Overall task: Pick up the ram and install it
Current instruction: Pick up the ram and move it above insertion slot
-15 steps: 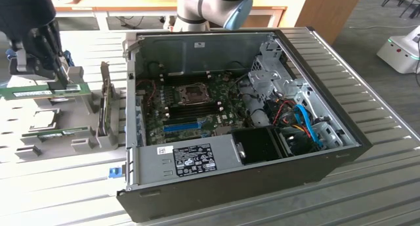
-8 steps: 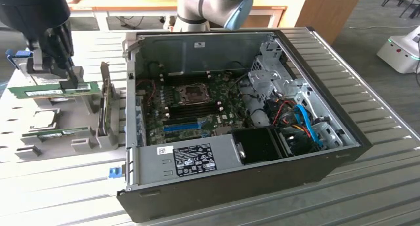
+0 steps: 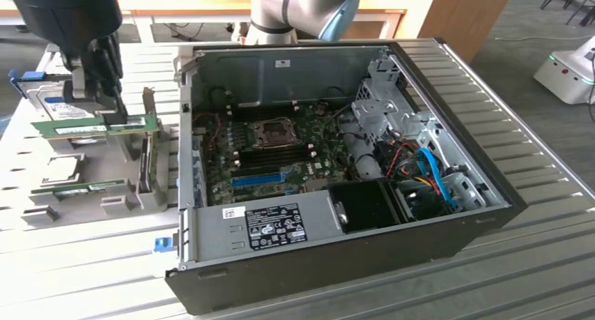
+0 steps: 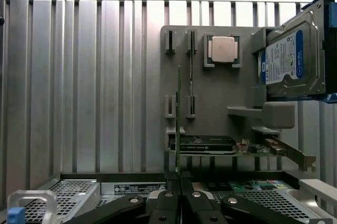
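The ram [image 3: 88,127] is a long green stick with a pale label, held level above the grey parts holder [image 3: 116,205] at the exterior view's left. My gripper [image 3: 119,116] comes down from above and is shut on its top edge near one end. In the wrist view the ram [image 4: 178,113] shows edge-on as a thin line running out from between the shut gripper [image 4: 179,184]. A second green stick [image 3: 88,189] lies in the holder below. The open computer case [image 3: 200,261] stands at the centre, with the motherboard's memory slots [image 3: 272,156] exposed.
A silver hard drive [image 3: 58,109] with a blue label [image 4: 284,58] stands in the holder behind the ram. A processor chip [image 4: 223,49] and an expansion card [image 4: 208,144] also sit on the holder. The case's left wall stands between holder and motherboard. A blue slot [image 3: 256,178] lies near the memory slots.
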`<state>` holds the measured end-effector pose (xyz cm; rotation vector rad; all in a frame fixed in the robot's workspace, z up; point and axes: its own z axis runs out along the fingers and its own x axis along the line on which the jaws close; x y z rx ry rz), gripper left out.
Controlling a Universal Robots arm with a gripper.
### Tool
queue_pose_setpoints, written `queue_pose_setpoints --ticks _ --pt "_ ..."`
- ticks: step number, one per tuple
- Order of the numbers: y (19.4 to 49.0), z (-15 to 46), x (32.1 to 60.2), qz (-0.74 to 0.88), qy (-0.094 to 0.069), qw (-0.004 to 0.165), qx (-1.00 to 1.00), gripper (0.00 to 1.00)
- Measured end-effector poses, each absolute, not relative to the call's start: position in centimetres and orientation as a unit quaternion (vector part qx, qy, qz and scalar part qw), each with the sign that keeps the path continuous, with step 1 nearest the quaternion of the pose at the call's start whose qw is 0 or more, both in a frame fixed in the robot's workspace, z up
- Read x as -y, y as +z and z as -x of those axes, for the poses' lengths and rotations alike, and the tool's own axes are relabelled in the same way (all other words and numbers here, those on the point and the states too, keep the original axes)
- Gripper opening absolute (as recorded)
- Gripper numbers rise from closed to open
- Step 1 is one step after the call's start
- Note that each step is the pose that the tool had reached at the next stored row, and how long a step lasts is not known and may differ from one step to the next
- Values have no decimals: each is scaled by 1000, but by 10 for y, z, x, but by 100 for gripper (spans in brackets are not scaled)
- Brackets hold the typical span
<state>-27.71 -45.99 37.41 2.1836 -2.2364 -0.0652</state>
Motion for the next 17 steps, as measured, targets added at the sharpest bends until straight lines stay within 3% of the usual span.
queue_pose_setpoints --ticks 17 --pt "374 235 460 -699 -21 8 715 12"
